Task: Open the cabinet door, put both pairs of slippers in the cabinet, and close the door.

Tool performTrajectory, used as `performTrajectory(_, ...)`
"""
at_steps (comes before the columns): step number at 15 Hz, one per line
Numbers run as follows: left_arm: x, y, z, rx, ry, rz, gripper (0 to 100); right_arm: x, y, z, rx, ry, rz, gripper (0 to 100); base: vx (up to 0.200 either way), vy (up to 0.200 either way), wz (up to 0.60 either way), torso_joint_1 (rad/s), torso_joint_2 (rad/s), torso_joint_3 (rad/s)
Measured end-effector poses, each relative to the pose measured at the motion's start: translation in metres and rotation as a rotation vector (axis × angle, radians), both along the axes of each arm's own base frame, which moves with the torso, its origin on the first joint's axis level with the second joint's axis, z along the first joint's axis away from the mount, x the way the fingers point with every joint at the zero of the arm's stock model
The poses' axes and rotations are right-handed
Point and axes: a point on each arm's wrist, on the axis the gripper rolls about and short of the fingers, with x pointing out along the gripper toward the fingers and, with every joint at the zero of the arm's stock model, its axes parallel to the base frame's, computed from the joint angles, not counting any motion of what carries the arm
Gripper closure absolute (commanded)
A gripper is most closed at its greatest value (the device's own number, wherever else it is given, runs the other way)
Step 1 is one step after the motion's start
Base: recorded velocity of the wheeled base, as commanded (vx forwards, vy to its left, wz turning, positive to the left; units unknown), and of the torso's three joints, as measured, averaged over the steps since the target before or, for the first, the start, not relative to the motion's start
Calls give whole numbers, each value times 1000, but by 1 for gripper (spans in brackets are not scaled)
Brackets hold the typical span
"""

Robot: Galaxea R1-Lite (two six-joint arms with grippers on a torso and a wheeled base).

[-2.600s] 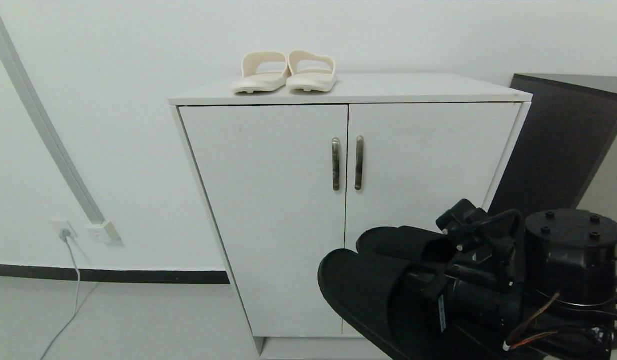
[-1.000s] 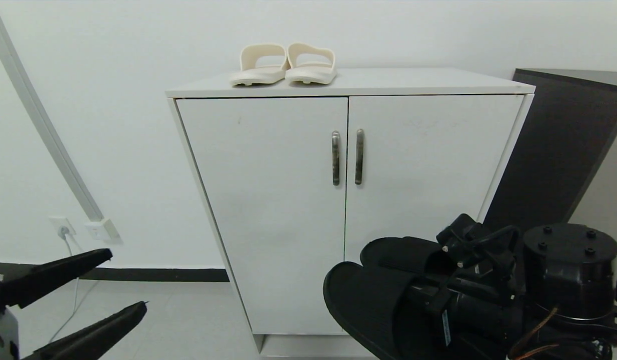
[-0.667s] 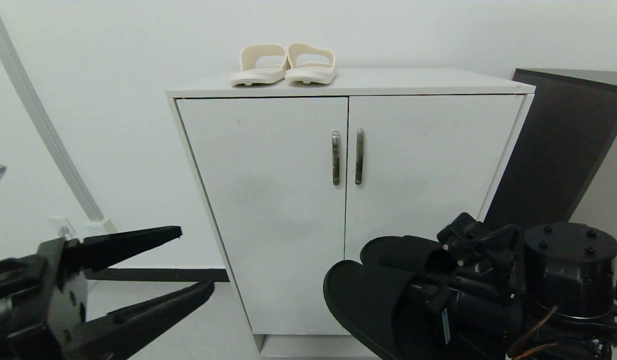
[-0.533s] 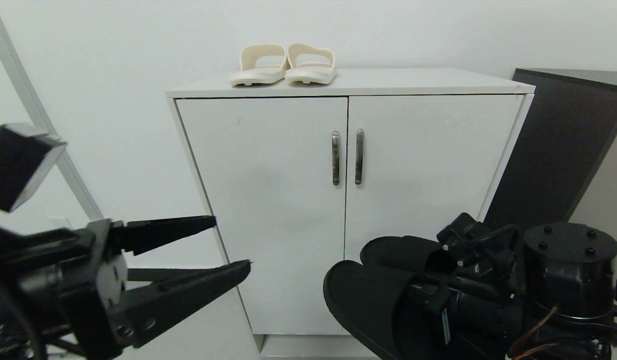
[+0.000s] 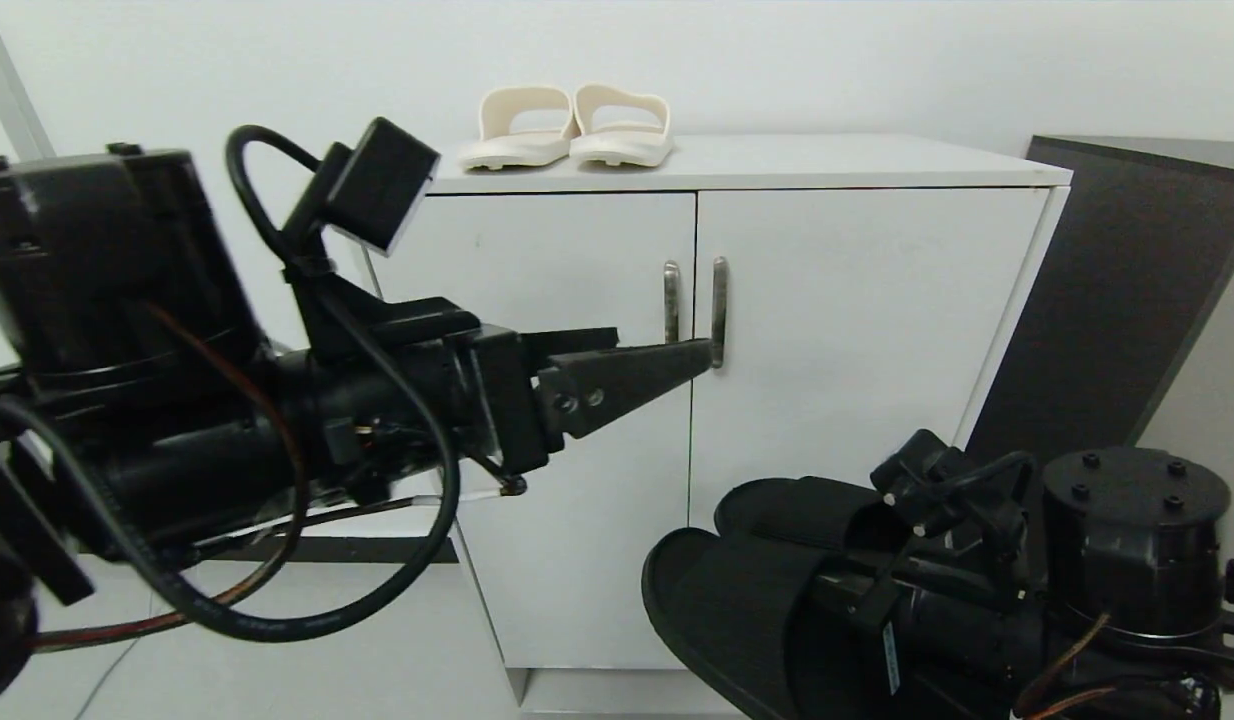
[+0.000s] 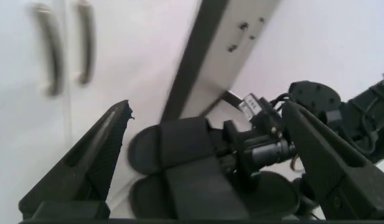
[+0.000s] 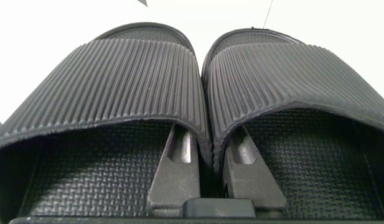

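Note:
The white cabinet [image 5: 837, 300] has both doors closed, and its two metal handles [image 5: 694, 300] [image 6: 67, 46] sit side by side at the centre seam. A cream pair of slippers [image 5: 569, 128] rests on the cabinet top, left of centre. My left gripper [image 5: 667, 350] [image 6: 207, 106] is open, its fingertips level with the lower ends of the handles; I cannot tell whether they touch. Low at the right, in front of the right door, my right gripper [image 5: 857, 560] [image 7: 209, 134] is shut on the black pair of slippers [image 5: 757, 570] [image 7: 198, 87] [image 6: 179, 168], pinching their inner straps together.
A tall dark panel [image 5: 1127, 300] [image 6: 210, 62] stands against the cabinet's right side. A grey conduit [image 5: 2, 70] runs down the wall at the left. Pale floor [image 5: 327, 640] lies in front, with a dark skirting strip along the wall.
My left arm rose from the lower left and swung right, bringing its open fingers up to the door handles. The right arm with the black slippers stayed put. The camera shifted slightly early on.

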Motion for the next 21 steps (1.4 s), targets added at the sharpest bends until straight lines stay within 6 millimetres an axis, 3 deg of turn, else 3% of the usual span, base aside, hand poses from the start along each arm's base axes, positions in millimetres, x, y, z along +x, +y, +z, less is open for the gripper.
performTrajectory(5, 31, -38, -2, 8, 30, -129, 0, -1, -1, -1, -4, -1, 2, 100, 0, 0, 0, 0, 0, 0)
performTrajectory(10, 59, -61, 3, -13, 149, -156, 0, -1, -1, -1, -4, -1, 2, 100, 0, 0, 0, 0, 0, 0)
performTrajectory(15, 78, -72, 1, -16, 145, -33, 0, -2, -2, -1, -4, -1, 3, 100, 0, 0, 0, 0, 0, 0)
performTrajectory(21, 101, -61, -2, -9, 153, 58, 0, -3, -4, 2, 2, -7, 2, 100, 0, 0, 0, 0, 0, 0)
